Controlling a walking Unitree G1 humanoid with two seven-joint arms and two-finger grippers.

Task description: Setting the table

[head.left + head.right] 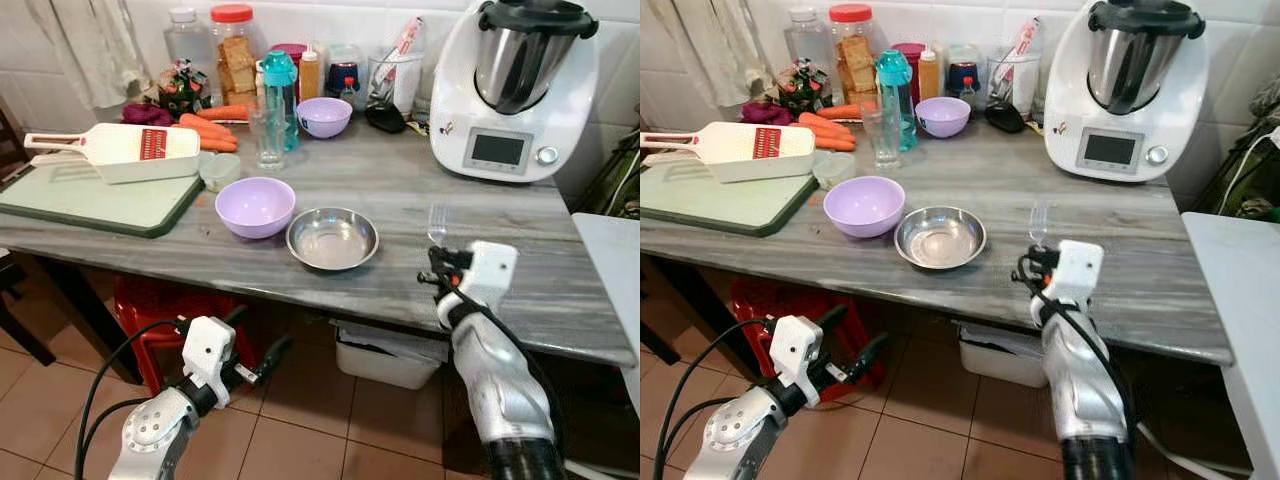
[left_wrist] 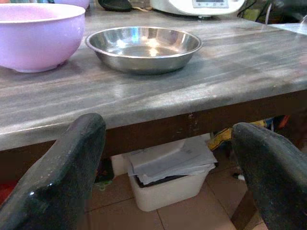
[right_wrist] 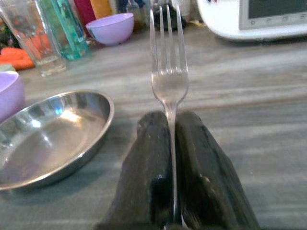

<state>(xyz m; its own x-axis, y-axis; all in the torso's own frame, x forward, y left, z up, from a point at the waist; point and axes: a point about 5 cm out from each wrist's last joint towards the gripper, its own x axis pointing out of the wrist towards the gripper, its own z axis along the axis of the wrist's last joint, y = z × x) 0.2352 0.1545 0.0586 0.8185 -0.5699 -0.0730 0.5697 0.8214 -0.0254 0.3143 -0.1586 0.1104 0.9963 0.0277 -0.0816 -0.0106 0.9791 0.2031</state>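
We see our left end effector (image 2: 165,177) open below the desk (image 2: 158,96) front edge; a steel bowl (image 2: 144,47) and purple bowl (image 2: 36,36) sit near that edge.

1. No text, brand, number or sign can be read anywhere in these views.
2. A red label is carried on the white slicer (image 1: 120,150), but its print is too small to be made out.
3. A display panel is set in the front of the white kitchen machine (image 1: 510,90); it is dark, and nothing is shown on it.
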